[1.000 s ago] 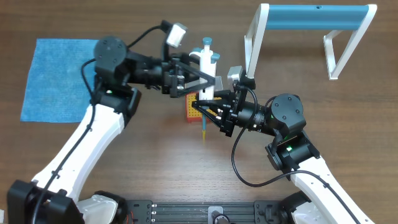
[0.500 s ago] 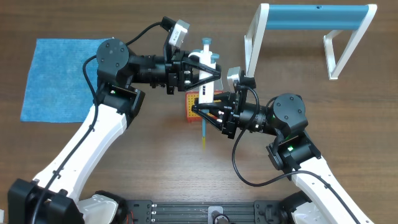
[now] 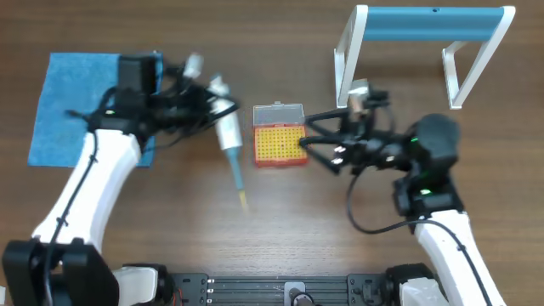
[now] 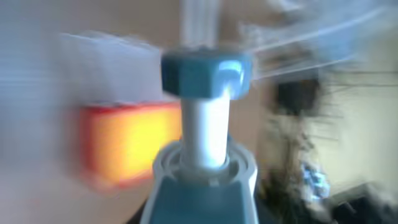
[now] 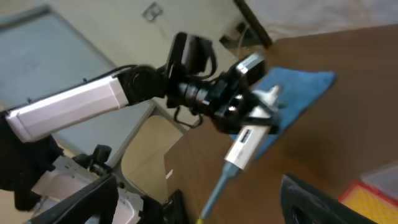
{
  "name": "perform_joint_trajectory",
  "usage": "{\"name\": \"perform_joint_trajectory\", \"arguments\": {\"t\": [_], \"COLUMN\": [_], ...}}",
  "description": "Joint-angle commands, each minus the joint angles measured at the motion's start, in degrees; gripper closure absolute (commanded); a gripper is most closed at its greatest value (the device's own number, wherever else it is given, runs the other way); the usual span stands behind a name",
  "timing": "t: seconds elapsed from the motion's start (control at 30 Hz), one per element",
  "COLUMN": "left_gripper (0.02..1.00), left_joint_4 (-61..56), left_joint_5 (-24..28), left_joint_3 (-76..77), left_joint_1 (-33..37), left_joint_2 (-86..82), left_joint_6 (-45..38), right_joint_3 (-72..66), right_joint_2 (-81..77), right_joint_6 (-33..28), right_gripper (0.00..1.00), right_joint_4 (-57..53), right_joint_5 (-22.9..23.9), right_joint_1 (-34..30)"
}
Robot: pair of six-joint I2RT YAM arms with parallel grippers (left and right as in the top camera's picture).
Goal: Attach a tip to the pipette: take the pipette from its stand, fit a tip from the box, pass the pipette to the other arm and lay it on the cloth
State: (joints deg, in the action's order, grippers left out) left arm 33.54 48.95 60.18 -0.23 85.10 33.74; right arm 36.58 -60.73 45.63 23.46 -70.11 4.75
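Here, the left claw (image 3: pixel 214 109) is clamped on the upper body of the pipette (image 3: pixel 228 136) and holds it in the air, slanted. In the top view it lies between the blue cloth (image 3: pixel 64 102) and the tip box (image 3: pixel 279 144). The pipette has a pale grey-white handle that narrows into a slim blue shaft. A yellow tip (image 3: pixel 244 200) sits on the end of that shaft, pointing away from the cloth toward the near edge of the bench (image 3: pixel 170 238). In the left wrist view the top of the pipette stands close to the camera: a blue plunger button (image 4: pixel 207 70) on a white stem, rising from a blue-grey collar, with the orange of the tip box blurred behind it. The right wrist view shows the left arm from the far side, its claw closed round the white handle. The blue shaft runs down below it, and the cloth lies on the bench behind. The right claw (image 3: pixel 313 132) is spread wide and holds nothing; it hangs just beside the tip box, on the side away from the pipette. The tip box is a red-sided tray with a yellow grid, its clear lid (image 3: pixel 279 113) folded back. The white stand (image 3: pixel 429 24) with a blue top bar is at the far right of the bench, well apart from the pipette.
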Motion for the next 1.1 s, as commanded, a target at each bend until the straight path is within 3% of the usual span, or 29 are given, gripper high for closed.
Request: {"name": "perform_joint_trajectory", "arguments": {"t": [0.03, 0.13, 0.23, 0.33, 0.37, 0.5, 0.6, 0.7, 0.9, 1.0, 1.1], "left_gripper": [0.993, 0.993, 0.993, 0.993, 0.991, 0.991, 0.991, 0.991, 0.991, 0.991, 0.991], "left_joint_4": [15.9, 28.7, 41.7, 54.9, 57.6, 59.0, 58.9, 55.6, 50.4, 45.6, 40.4], "left_joint_5": [-19.9, -29.0, -39.2, -51.9, -54.5, -54.9, -58.4, -59.1, -70.0, -69.7, -63.5], "left_joint_3": [2.0, 9.6, 22.8, 41.6, 47.1, 63.8, 73.9, 75.6, 75.6, 75.6, 75.6], "left_joint_1": [11.6, 18.2, 21.4, 22.1, 22.1, 22.4, 22.3, 22.7, 21.2, 20.2, 19.2], "left_joint_2": [0.5, 1.8, 6.3, 15.1, 18.1, 29.2, 38.4, 44.2, 52.0, 53.3, 54.3], "left_joint_6": [-17.3, -21.2, -26.0, -27.5, -28.8, -28.3, -30.1, -32.5, -39.3, -44.6, -50.4], "right_joint_3": [0.9, 0.9, 0.9, 0.9, 0.9, 0.9, 0.9, 0.9, 0.9, 0.9, 0.9], "right_joint_2": [0.5, 0.5, 0.5, 0.5, 0.5, 0.5, 0.5, 0.5, 0.5, 0.5, 0.5], "right_joint_6": [5.7, 0.5, -8.5, -20.4, -24.3, -26.4, -26.4, -26.1, -23.6, -21.3, -19.5], "right_gripper": [0.159, 0.161, 0.159, 0.159, 0.159, 0.159, 0.159, 0.154, 0.156, 0.154, 0.156], "right_joint_4": [-3.5, -3.5, -6.6, -19.0, -24.8, -36.3, -36.5, -34.6, -38.6, -40.0, -39.7], "right_joint_5": [-9.4, -4.8, 5.0, 23.3, 33.1, 64.1, 76.6, 78.3, 78.3, 78.8, 82.2], "right_joint_1": [-11.8, -13.9, -13.9, -13.9, -13.7, -11.6, -9.8, -8.7, -4.0, -1.2, 2.2]}}
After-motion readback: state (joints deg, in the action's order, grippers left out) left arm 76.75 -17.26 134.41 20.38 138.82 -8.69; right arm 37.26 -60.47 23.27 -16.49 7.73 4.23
